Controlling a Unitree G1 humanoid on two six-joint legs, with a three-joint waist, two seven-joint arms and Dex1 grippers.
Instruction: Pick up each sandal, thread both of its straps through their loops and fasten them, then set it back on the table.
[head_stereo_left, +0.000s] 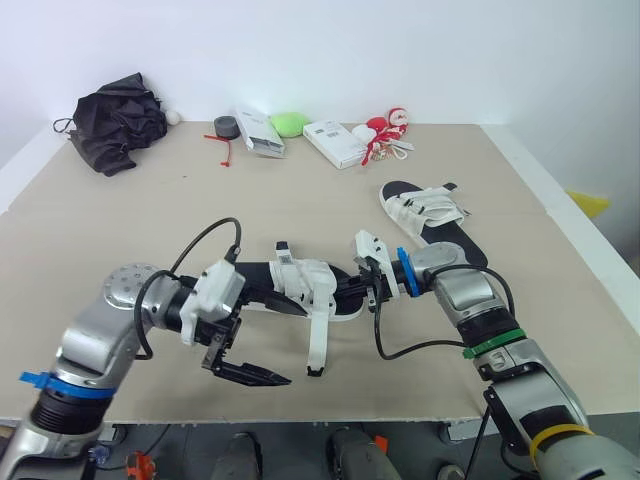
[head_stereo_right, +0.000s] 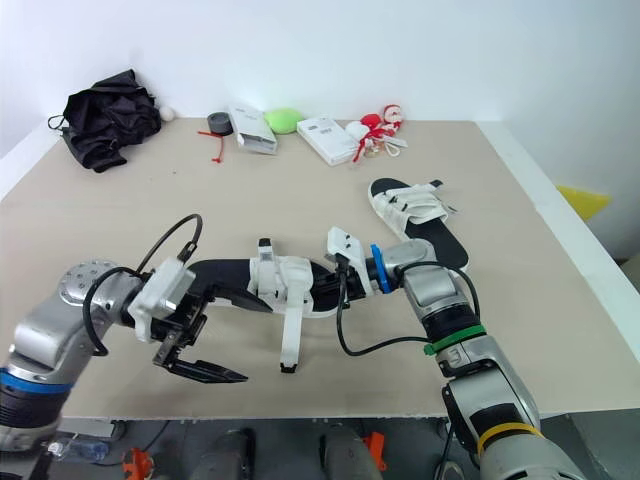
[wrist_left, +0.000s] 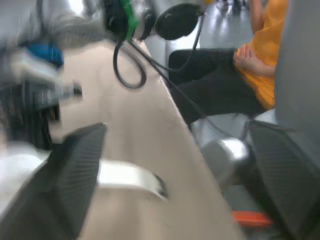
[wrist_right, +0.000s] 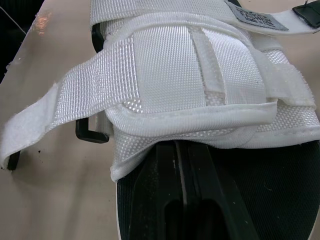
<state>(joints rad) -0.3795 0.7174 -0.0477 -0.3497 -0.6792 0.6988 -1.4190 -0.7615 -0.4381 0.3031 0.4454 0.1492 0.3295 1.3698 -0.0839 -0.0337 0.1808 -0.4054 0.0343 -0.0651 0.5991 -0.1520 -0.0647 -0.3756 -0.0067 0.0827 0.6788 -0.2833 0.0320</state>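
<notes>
A black sandal with white straps (head_stereo_left: 300, 285) lies near the table's front. My right gripper (head_stereo_left: 366, 291) is shut inside it. In the right wrist view the fingers (wrist_right: 182, 210) rest along the black footbed under the white upper (wrist_right: 190, 75). One loose white strap (head_stereo_left: 318, 345) hangs toward the front edge. My left gripper (head_stereo_left: 240, 362) is open just left of that strap, holding nothing. In the left wrist view its fingers (wrist_left: 67, 180) stand wide apart with the strap (wrist_left: 127, 175) between them. The second sandal (head_stereo_left: 430, 215) lies at the right.
Along the back edge sit a black crumpled cloth (head_stereo_left: 118, 122), a tape roll (head_stereo_left: 225, 127), two white boxes (head_stereo_left: 335, 143), a green object (head_stereo_left: 290, 123) and red-and-white toys (head_stereo_left: 385, 133). The table's front edge (head_stereo_left: 300, 418) is close below the grippers. A seated person (wrist_left: 255, 55) is beyond it.
</notes>
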